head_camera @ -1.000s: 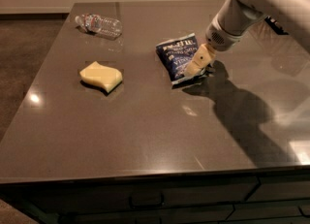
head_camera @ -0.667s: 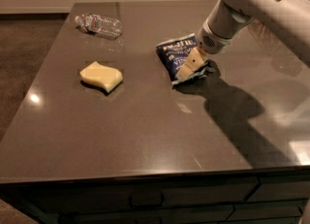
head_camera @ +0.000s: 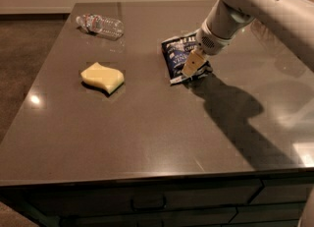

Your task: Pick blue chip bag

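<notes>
The blue chip bag [head_camera: 174, 57] lies flat on the grey table [head_camera: 147, 127], right of centre towards the back. It is dark navy with white lettering and pale sealed edges. My gripper [head_camera: 192, 67] reaches down from the upper right on the white arm [head_camera: 255, 0] and rests on the bag's right half, near its front right corner. The gripper and wrist hide the bag's right edge. The bag is still on the table surface.
A pale yellow sponge-like block [head_camera: 102, 77] lies left of centre. A clear plastic bottle [head_camera: 100, 24] lies on its side at the back left. The arm casts a dark shadow [head_camera: 230, 108] on the table right of the bag. Drawer fronts run below the front edge.
The arm has swung further over the table and the gripper has shifted slightly left onto the bag. The bag has shifted and turned slightly; the block and bottle have not moved.
</notes>
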`<state>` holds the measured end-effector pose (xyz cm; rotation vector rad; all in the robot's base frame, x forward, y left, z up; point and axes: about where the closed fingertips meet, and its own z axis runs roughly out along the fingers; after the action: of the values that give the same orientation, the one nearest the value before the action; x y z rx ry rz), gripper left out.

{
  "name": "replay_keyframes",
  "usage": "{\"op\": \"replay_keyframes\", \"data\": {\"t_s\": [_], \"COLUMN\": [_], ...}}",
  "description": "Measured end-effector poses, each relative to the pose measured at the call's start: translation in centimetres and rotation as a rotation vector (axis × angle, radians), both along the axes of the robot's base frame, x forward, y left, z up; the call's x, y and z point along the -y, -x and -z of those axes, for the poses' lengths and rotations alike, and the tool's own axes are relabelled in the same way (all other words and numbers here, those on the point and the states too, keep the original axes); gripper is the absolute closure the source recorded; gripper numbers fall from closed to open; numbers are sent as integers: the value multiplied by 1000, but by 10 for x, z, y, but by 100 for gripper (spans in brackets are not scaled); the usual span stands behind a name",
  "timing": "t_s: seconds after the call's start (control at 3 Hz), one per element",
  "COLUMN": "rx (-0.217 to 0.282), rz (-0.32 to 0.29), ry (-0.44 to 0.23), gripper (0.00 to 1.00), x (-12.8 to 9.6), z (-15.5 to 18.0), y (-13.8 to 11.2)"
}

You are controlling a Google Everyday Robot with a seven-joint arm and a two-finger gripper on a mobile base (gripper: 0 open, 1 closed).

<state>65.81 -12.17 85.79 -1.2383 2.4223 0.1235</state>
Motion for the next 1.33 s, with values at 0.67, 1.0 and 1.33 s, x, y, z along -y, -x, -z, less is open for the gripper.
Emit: {"op": "replay_keyframes", "data": {"t_s": [0.67, 1.0, 1.33], "rx": [41, 89, 147], "rz": [-45, -73, -121], "ry": [-27, -44, -84], "gripper": [92, 100, 100], "x": [-4, -4, -8], "z": [-24, -45, -73], "y": [8, 14, 24]}}
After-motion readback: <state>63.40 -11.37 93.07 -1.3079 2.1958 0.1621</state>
